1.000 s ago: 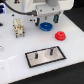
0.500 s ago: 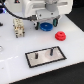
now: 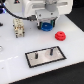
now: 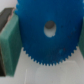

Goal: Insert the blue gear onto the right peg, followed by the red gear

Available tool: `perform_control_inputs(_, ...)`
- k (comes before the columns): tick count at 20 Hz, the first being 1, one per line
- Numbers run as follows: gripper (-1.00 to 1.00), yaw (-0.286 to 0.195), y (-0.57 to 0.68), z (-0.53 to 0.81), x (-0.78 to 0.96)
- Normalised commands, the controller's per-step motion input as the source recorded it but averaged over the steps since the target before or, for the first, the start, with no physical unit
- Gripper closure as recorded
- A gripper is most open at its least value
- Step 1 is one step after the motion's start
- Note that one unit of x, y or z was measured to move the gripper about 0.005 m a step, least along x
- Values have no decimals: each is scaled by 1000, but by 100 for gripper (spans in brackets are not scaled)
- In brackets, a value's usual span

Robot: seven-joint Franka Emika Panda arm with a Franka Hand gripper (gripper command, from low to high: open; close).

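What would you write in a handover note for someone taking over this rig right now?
Claw: shut on the blue gear, still resting on the white table.
Red gear: lying on the table, untouched.
Plate: both pins bare, including the right peg.
Done: blue gear gripped.
Left: put the blue gear on the right peg, then the red gear.

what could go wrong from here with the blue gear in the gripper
1. In the wrist view the bright blue toothed plastic gear fills the frame, hiding the pegs, so lining its central hole up may be hard.
2. The white black-bordered plate carries two thin dark pins; the gear could go onto the left-end pin instead of the right peg.
3. The chunky red plastic gear lies near the gripper and might get knocked.
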Motion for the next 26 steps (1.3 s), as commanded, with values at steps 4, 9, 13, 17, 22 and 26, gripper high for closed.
perform_control_inputs(4, 100, 0, 0, 265, 179)
perform_control_inputs(9, 100, 0, -62, 562, 466)
perform_control_inputs(13, 100, 0, -203, 550, 697)
perform_control_inputs(17, 100, 0, -201, 543, 785)
perform_control_inputs(22, 100, 0, -163, 526, 805)
perform_control_inputs(26, 100, 0, -165, 477, 818)
